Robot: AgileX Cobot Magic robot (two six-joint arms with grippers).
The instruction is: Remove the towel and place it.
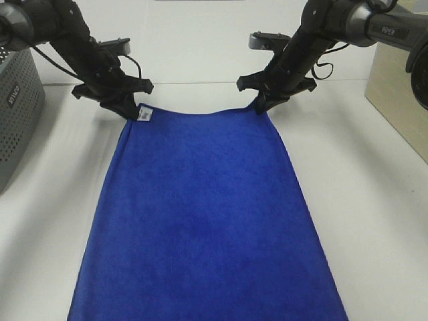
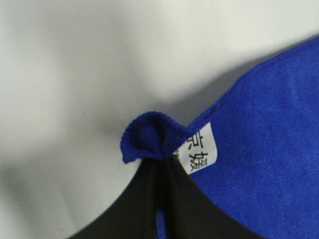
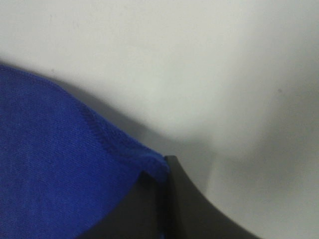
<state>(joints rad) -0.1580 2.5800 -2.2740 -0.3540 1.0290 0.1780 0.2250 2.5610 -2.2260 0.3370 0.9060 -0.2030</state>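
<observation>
The royal-blue towel lies spread flat on the white table, reaching from the far middle to the near edge of the view. My left gripper is shut on its far left corner, beside the small white tag. In the left wrist view the pinched corner bunches up between the black fingers, with the tag next to it. My right gripper is shut on the far right corner. The right wrist view shows the hem caught between its fingers.
A grey perforated basket stands at the left edge of the table. A light wooden box stands at the right edge. White tabletop runs along both sides of the towel.
</observation>
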